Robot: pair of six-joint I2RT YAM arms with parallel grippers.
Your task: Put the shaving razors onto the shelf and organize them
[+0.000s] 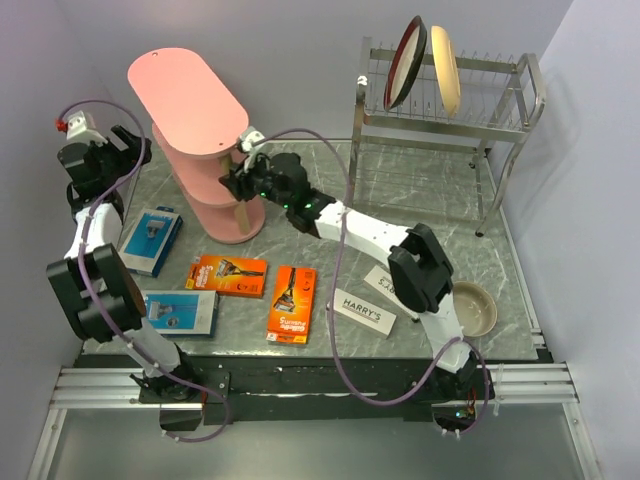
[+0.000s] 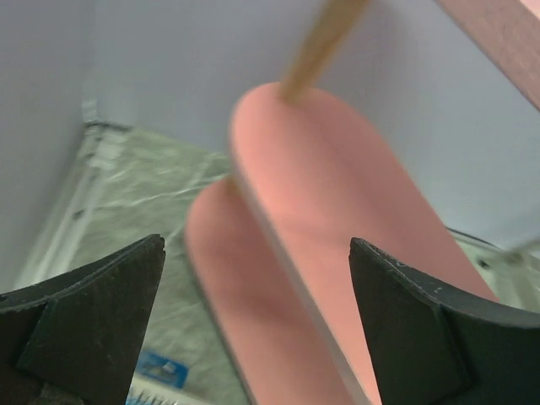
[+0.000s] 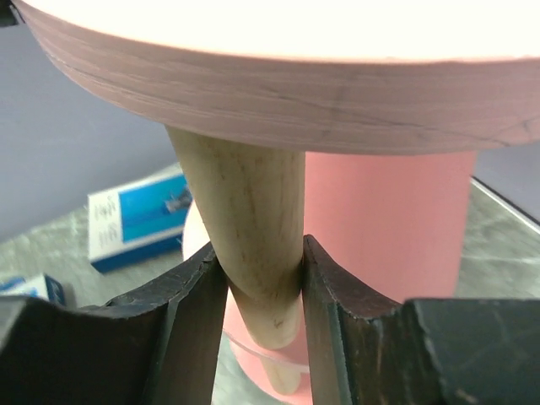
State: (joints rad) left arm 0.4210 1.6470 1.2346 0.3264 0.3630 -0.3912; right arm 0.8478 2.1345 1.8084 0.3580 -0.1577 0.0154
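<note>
The shelf (image 1: 190, 95) had matt pink-painted boards, wood grain showing through at their edges, and its post (image 3: 249, 211) was bare pale wood, smooth and finely grained. The right claw (image 3: 261, 257) clamping that post was matt black plastic, faintly scuffed. Under the shelf the counter (image 1: 420, 190) looked like grey veined stone with a dull sheen. Right of the shelf, the dish rack (image 1: 430, 121) was shiny metal.

I see the pink shelf (image 1: 190, 100) back left; 2 blue packs (image 1: 150, 240), 2 orange packs (image 1: 231, 275), 2 HARRY'S boxes (image 1: 364, 313) flat in front.
</note>
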